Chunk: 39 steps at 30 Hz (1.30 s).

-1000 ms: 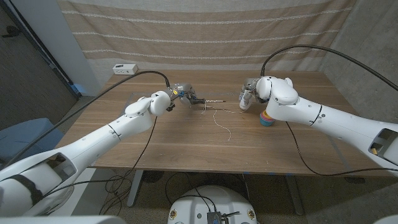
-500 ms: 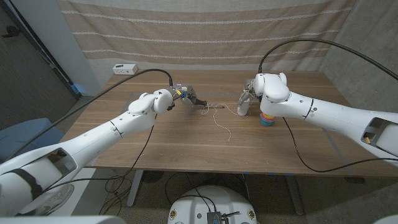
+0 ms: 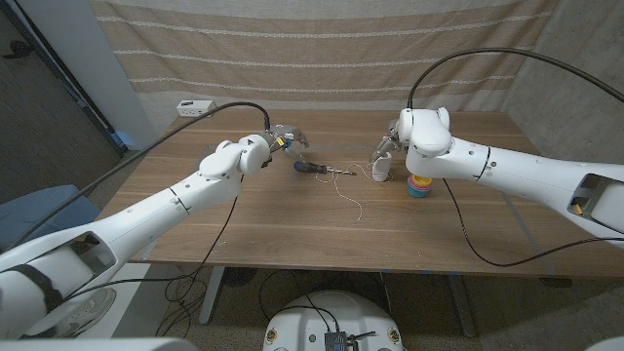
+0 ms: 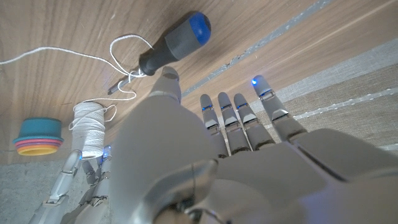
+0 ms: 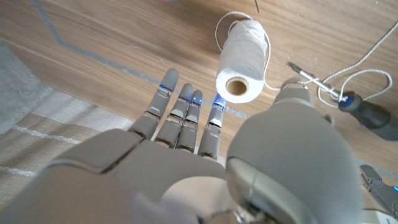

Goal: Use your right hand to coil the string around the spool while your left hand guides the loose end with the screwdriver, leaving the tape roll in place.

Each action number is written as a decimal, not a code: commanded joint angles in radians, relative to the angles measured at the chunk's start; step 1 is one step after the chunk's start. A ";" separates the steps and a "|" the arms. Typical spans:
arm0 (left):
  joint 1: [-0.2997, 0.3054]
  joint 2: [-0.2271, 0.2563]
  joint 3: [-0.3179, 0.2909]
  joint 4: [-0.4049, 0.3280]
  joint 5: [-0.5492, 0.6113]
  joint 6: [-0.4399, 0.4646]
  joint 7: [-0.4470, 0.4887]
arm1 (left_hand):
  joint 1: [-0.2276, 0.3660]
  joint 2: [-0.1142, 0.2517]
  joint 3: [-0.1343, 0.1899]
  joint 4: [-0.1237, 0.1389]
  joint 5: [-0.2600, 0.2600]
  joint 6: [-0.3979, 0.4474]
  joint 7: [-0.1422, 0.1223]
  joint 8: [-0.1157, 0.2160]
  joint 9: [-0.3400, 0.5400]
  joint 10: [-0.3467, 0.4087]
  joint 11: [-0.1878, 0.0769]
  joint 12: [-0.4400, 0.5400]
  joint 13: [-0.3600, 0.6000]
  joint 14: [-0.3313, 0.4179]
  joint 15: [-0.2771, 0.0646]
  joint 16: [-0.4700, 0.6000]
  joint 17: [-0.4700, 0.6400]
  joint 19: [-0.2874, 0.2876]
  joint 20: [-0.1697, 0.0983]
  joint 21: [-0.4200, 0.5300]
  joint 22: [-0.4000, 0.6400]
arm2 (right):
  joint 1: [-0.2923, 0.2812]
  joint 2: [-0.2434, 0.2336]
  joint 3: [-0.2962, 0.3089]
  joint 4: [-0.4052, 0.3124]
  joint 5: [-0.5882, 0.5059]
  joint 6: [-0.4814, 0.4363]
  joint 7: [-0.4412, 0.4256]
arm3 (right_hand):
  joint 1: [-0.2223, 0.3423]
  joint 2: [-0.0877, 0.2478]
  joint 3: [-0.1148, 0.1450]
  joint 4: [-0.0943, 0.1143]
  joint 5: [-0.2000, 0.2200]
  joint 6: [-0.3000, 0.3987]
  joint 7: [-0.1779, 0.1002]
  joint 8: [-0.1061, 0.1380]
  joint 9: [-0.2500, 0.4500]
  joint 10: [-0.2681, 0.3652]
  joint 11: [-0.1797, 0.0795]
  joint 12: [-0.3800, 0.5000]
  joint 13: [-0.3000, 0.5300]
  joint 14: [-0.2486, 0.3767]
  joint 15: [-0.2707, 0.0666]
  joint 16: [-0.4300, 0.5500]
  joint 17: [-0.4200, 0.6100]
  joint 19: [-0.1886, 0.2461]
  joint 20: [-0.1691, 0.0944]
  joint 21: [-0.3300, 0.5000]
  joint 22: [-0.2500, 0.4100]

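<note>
The white string spool [image 3: 382, 171] stands upright on the table, with its loose string [image 3: 347, 191] trailing toward me. A black screwdriver with a blue cap [image 3: 310, 168] lies on the table, its tip caught in loops of string [image 4: 124, 59]. My left hand [image 3: 290, 139] hovers behind the screwdriver handle [image 4: 177, 43], fingers apart and holding nothing. My right hand [image 3: 390, 144] is just behind the spool [image 5: 244, 62], fingers spread and not gripping it. The coloured tape roll [image 3: 417, 185] sits to the right of the spool.
A white power strip [image 3: 196, 107] lies at the table's far left corner. A striped curtain hangs behind the table. The tape roll [image 4: 38, 135] stands close beside the spool [image 4: 89, 127]. Bare wood [image 3: 292, 229] stretches toward the near edge.
My left hand has let go of the screwdriver, which now lies on the table, and drawn back. My right hand has set the spool down upright and released it.
</note>
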 commanded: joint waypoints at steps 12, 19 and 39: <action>0.227 -0.036 -0.282 0.030 -0.351 -0.341 0.469 | -0.021 0.199 0.105 0.022 0.030 -0.131 -0.008 -0.012 -0.021 -0.014 0.019 0.007 -0.069 0.030 -0.022 0.020 -0.043 0.020 0.020 -0.031 0.002 | -0.580 -0.097 0.614 -0.148 0.371 0.552 -0.837 | -0.005 0.147 0.044 0.027 0.005 -0.029 0.017 -0.022 -0.001 -0.035 0.005 -0.009 -0.015 -0.043 0.017 -0.002 -0.019 -0.016 0.035 -0.062 0.002; 0.257 -0.084 -0.348 0.126 -0.564 -0.543 0.488 | -0.078 0.203 0.191 0.056 0.038 -0.276 -0.043 -0.013 -0.030 -0.121 0.044 -0.005 -0.131 -0.075 0.006 0.001 -0.055 -0.023 -0.019 -0.071 0.002 | -0.716 -0.042 0.769 -0.018 0.535 0.902 -1.020 | 0.034 0.199 0.084 -0.002 -0.038 -0.112 0.006 -0.042 -0.003 -0.109 0.005 -0.025 -0.027 -0.094 0.028 -0.018 -0.047 -0.046 0.031 -0.112 0.001; 0.289 -0.192 -0.442 0.380 -1.004 -0.926 0.324 | -0.434 0.185 0.095 0.219 -0.001 -0.436 -0.014 -0.002 -0.037 -0.288 0.040 0.001 -0.224 -0.231 0.030 -0.001 -0.072 -0.080 -0.052 -0.168 0.000 | -0.772 0.137 0.852 0.286 0.768 1.375 -1.072 | -0.250 0.243 0.029 0.073 -0.146 -0.432 0.003 -0.044 -0.005 -0.320 0.062 -0.022 -0.073 -0.286 0.072 -0.025 -0.120 -0.082 -0.033 -0.258 0.000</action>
